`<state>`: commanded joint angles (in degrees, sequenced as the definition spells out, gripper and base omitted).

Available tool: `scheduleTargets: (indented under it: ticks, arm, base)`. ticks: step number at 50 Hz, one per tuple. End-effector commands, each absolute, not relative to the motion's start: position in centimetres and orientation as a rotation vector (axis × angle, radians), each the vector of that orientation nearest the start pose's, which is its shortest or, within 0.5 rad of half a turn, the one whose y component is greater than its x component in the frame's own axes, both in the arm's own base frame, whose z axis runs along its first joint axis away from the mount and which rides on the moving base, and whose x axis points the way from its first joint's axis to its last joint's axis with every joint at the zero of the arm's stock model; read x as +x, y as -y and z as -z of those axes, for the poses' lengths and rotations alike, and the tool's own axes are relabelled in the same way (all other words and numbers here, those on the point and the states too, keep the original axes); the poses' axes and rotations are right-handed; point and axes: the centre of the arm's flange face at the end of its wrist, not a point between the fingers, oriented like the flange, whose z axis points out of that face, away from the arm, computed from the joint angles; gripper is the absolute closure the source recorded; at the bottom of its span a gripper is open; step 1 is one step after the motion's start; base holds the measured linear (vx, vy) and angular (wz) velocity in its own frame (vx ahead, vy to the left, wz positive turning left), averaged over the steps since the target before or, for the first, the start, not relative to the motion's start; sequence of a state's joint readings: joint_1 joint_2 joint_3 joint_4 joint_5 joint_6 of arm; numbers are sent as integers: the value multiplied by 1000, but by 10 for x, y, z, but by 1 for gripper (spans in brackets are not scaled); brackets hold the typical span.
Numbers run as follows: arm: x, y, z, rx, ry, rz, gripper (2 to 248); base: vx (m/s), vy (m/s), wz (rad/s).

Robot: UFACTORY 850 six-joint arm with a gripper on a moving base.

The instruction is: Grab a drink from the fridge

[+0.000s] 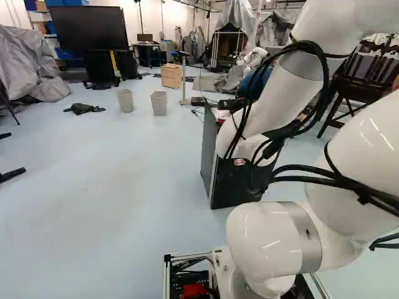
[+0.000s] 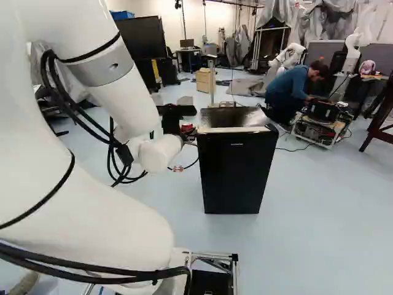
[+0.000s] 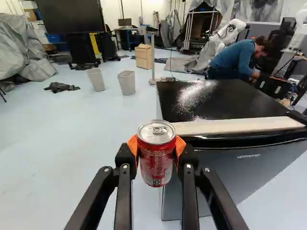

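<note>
In the right base view my gripper (image 2: 174, 115) stands out past the wrist, just left of the black fridge (image 2: 238, 172). The wrist view shows the gripper (image 3: 156, 151) shut on a red drink can (image 3: 156, 165), its orange pads pressing both sides. The can is upright, with its silver lid and tab facing up. Beside the can and beyond it is the fridge (image 3: 249, 167), its door closed and a pale strip along the top front edge. The inside of the fridge is hidden.
Two grey bins (image 1: 159, 103) stand on the floor beyond the fridge, near a wooden drawer unit (image 1: 171, 76). A big dark screen (image 1: 87, 28) is farther back. A dark chair (image 1: 361, 78) stands at the right of the left base view. Another robot (image 2: 287, 56) is at the back.
</note>
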<state>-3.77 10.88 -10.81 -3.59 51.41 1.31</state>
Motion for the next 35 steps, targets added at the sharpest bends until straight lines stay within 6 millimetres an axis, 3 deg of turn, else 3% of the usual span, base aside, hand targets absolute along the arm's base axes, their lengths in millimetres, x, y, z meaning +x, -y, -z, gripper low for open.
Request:
scheduleTargets:
  ticks: [18, 35]
  arm:
    - [283, 5, -371, -2549, -6, 1842, 154]
    - [271, 0, -366, -2557, -1, 1826, 154]
  base:
    - [0, 0, 0]
    - [0, 0, 0]
